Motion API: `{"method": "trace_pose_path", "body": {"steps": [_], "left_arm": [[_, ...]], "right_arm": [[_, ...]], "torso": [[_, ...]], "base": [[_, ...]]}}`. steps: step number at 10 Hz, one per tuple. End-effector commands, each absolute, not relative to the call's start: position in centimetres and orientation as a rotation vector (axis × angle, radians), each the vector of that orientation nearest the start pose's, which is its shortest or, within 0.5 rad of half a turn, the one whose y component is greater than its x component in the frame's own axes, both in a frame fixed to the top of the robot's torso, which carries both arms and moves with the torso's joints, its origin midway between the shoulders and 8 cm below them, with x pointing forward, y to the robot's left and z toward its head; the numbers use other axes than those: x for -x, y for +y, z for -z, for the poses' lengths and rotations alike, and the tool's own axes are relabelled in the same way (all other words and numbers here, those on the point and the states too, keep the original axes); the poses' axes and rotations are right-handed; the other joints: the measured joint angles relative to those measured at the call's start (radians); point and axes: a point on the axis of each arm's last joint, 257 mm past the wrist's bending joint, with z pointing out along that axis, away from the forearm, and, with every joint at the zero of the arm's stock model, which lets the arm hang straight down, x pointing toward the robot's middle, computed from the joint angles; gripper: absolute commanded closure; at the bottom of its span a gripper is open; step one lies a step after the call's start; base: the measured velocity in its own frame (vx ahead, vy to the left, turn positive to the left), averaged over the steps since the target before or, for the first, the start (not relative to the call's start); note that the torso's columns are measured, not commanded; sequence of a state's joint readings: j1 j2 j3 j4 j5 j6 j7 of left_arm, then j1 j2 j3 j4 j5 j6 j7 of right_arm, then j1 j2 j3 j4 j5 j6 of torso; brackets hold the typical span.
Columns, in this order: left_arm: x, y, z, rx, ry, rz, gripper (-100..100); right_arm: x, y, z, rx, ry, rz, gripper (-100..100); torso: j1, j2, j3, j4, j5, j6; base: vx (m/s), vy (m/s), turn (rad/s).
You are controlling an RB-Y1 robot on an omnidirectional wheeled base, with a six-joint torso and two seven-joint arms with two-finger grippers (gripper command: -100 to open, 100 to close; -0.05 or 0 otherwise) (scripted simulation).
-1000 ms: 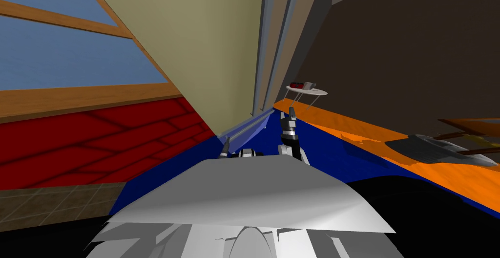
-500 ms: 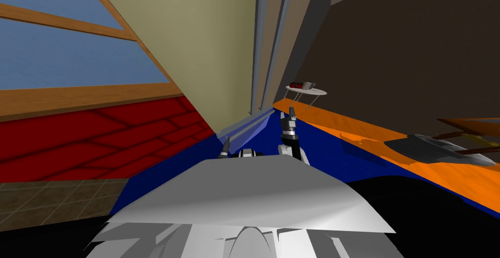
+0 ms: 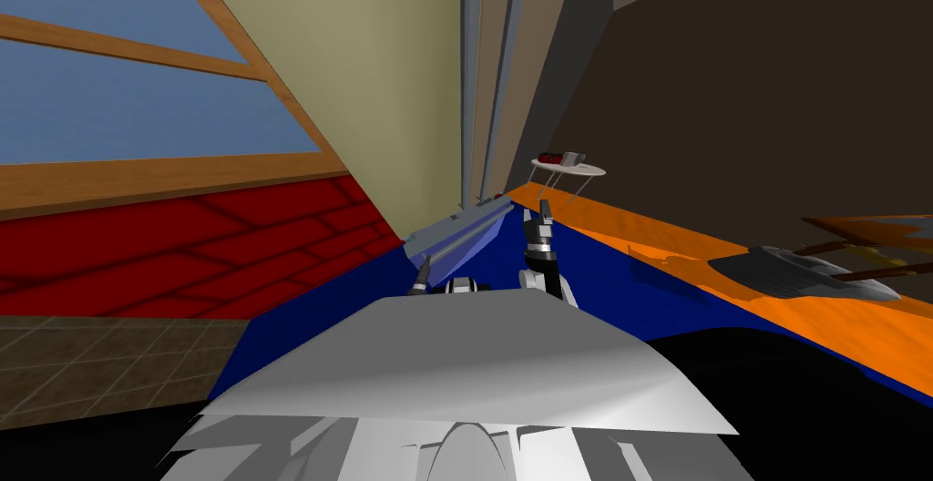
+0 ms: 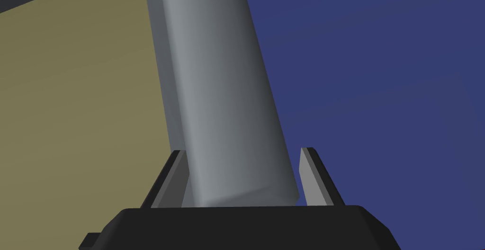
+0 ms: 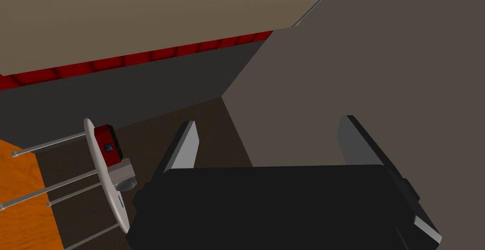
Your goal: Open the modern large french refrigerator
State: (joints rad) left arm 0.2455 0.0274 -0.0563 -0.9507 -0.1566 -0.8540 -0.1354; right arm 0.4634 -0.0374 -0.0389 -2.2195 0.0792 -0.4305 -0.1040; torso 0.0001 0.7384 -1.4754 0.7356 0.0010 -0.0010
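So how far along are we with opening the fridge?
Reaching and gripping look done: the left gripper is shut on the grey handle. In hand is the pull; the lower drawer has started to slide out. Left to do: pull it wide open. The right gripper hangs open, unused.

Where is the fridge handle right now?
In the left wrist view, the grey handle sits between the fingers of the left gripper, on the blue-looking drawer front.

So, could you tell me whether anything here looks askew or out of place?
Nothing stands out. The left gripper is shut on the refrigerator's grey handle, the right gripper hangs open, and the small white table stands upright with its red box on top.
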Motion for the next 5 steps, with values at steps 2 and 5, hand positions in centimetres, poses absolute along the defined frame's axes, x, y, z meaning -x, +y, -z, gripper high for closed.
{"method": "trace_pose_path", "body": {"steps": [2, 5], "left_arm": [[-36.1, 20.42, 41.57, 0.971, 1.406, 1.076, 100], [-35.73, 19.82, 41.41, 0.967, 1.404, 1.083, 100]], "right_arm": [[-36.92, -28.32, 0.44, -0.702, 0.722, -1.294, 0], [-36.92, -28.32, 0.44, -0.702, 0.722, -1.294, 0]], "torso": [[-0.001, -0.003, -0.002, 0.0, 0.0, 0.001], [0.001, -0.002, -0.001, 0.0, 0.0, 0.0]], "base": [[-0.143, -0.103, 0.016], [-0.119, -0.081, 0.013]]}}
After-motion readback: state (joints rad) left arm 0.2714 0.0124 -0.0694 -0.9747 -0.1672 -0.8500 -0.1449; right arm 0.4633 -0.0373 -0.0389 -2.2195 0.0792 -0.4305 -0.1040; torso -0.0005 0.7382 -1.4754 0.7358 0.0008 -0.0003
